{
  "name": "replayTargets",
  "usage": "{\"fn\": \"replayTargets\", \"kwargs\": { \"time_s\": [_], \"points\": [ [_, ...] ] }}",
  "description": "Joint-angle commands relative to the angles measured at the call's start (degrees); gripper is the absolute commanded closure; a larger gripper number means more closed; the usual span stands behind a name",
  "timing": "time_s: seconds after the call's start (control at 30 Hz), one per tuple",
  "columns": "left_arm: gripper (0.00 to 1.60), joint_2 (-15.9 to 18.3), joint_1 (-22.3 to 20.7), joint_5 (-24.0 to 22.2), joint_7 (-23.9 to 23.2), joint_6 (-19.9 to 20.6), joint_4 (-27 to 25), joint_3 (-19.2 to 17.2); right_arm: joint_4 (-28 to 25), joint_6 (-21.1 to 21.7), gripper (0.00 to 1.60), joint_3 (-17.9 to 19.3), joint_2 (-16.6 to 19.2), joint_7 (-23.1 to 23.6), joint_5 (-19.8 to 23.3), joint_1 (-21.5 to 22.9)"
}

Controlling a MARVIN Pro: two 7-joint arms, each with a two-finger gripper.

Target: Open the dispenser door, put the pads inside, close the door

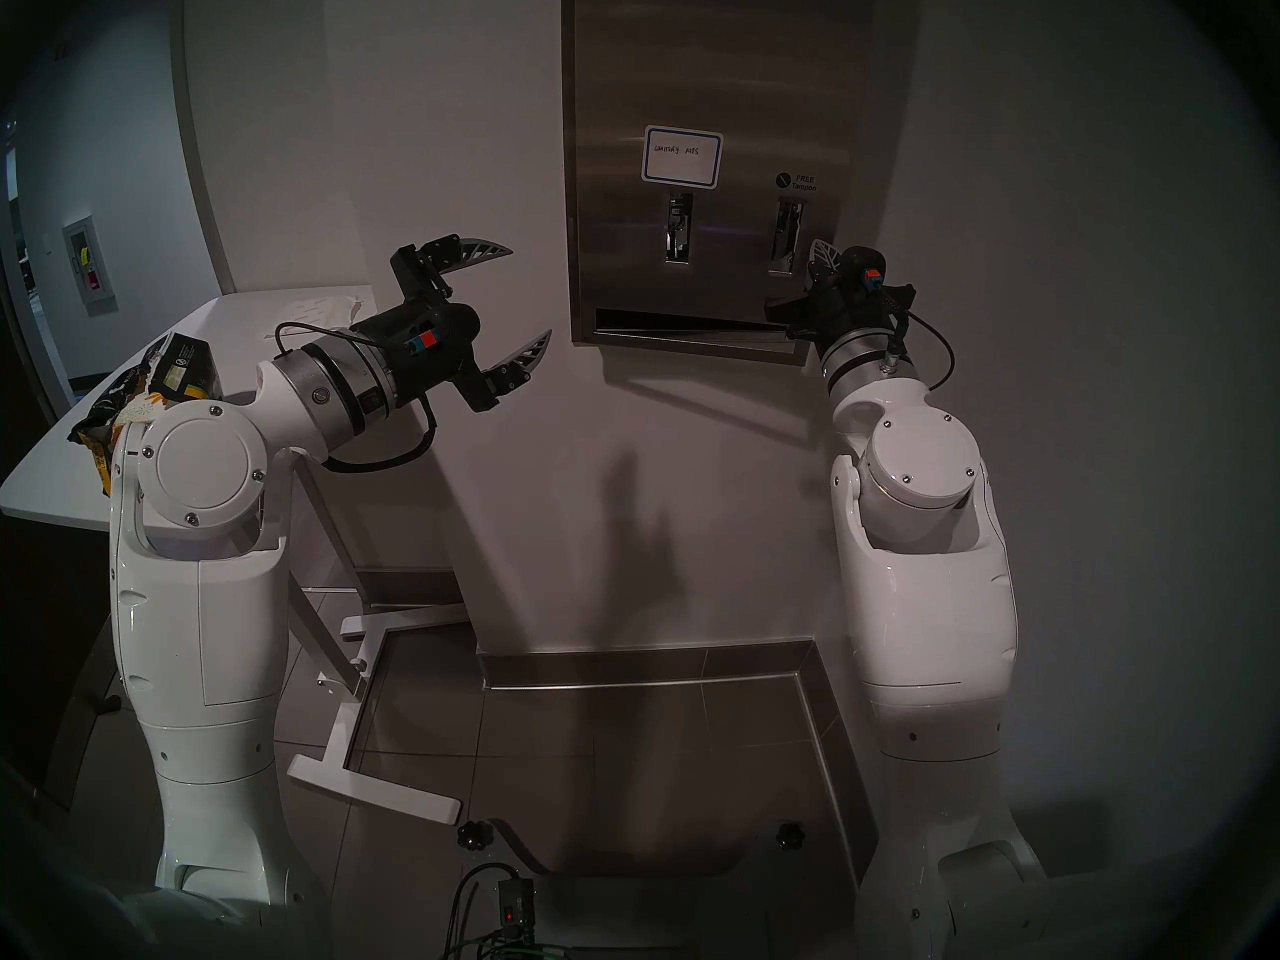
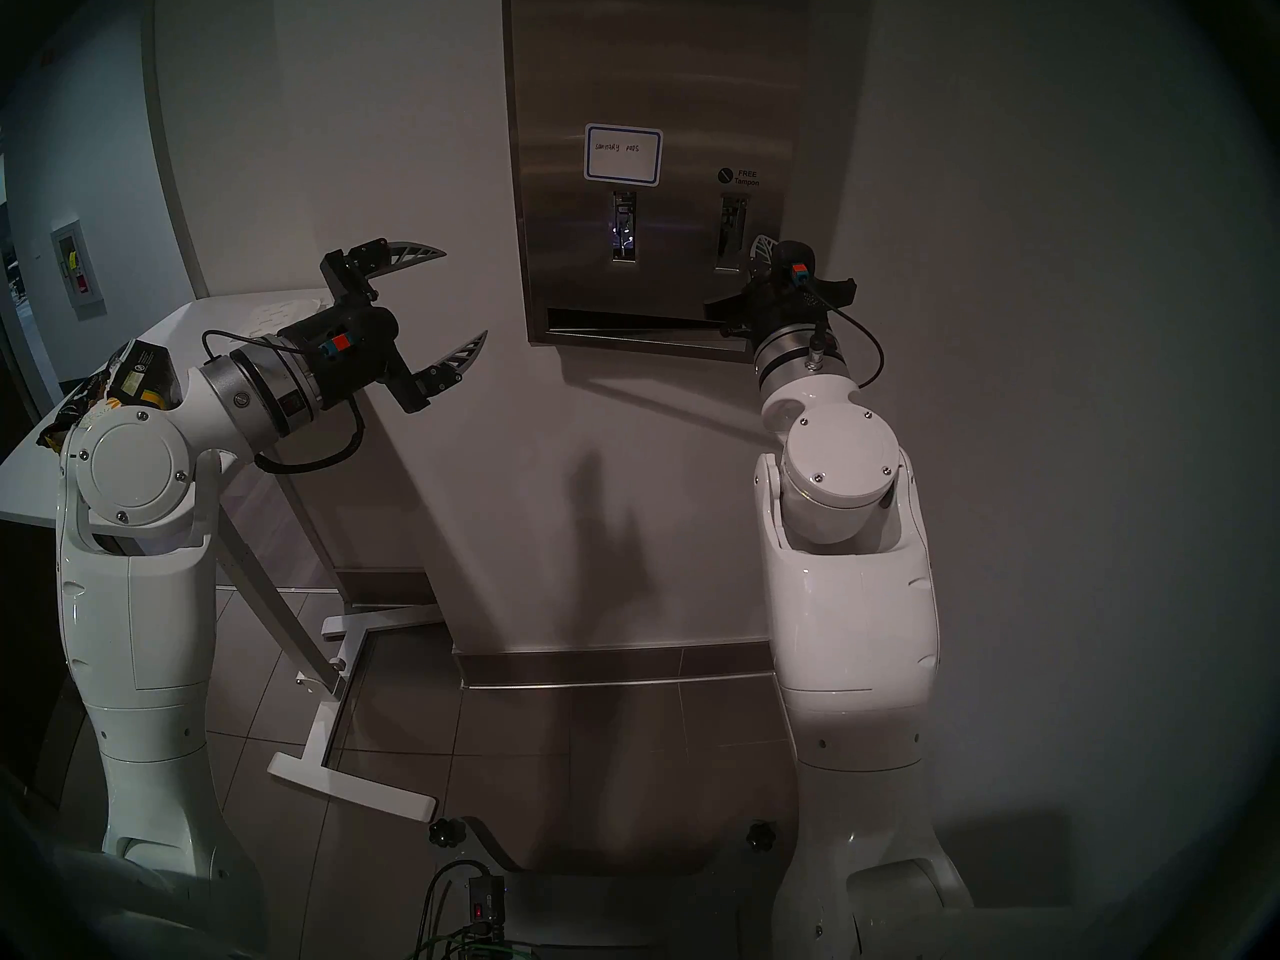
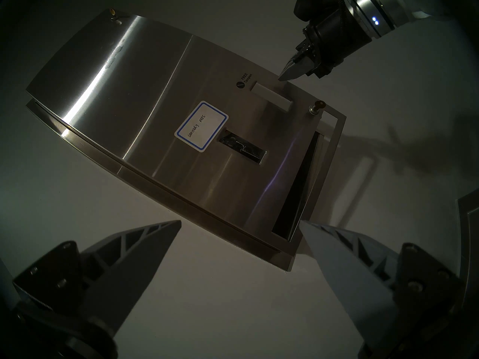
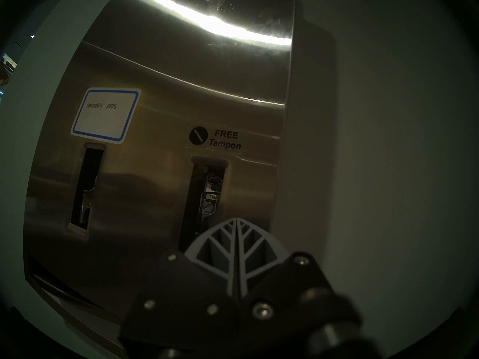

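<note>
Dispenser [image 1: 699,72] hanging on wall, centre of head views, steel front filling most of rt wrist view. Door [image 3: 160,96] sitting slightly ajar, rt edge out from frame; blue-bordered label [image 1: 682,157] above left lever slot, "FREE Tampon" mark over rt one. Small key [image 3: 319,106] sticking out of lock near door's lower rt corner in left wrist view, second key at top corner. White table [image 1: 83,467] standing off to left, torn black-yellow bag [image 1: 163,377] on it, daisy-print pads [image 1: 142,406] peeking out by bag, mostly hidden behind left arm.

Rt gripper [image 4: 237,221] pointing up at door's rt edge beside rt lever slot, fingers pressed together, holding nothing; contact w/ door hard to tell. Left gripper [image 1: 516,304] hovering level, well apart from cabinet, fingers spread wide, empty.

Step in hand, judging: getting door open. Doing it well prob means working closed tip into rt-edge gap, near key not on it, then prying outward slowly, w/ hinge seemingly on left. Avoiding lever slots, as snagging is likely. Keeping left gripper clear of door swing, ready for pads after.
</note>
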Motion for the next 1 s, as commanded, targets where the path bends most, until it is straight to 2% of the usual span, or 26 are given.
{"fn": "replayTargets", "kwargs": {
  "time_s": [0.0,0.97],
  "points": [
    [0.0,-0.1,-0.8,-0.1,0.3,0.1,-0.4,-0.1,0.6,-0.1,1.6,0.1,0.5,1.1,0.4,3.6],
    [0.0,-0.1,-0.8,-0.1,0.3,0.1,-0.4,-0.1,3.7,2.8,1.6,2.0,1.4,3.3,-0.5,9.8]
  ]
}}
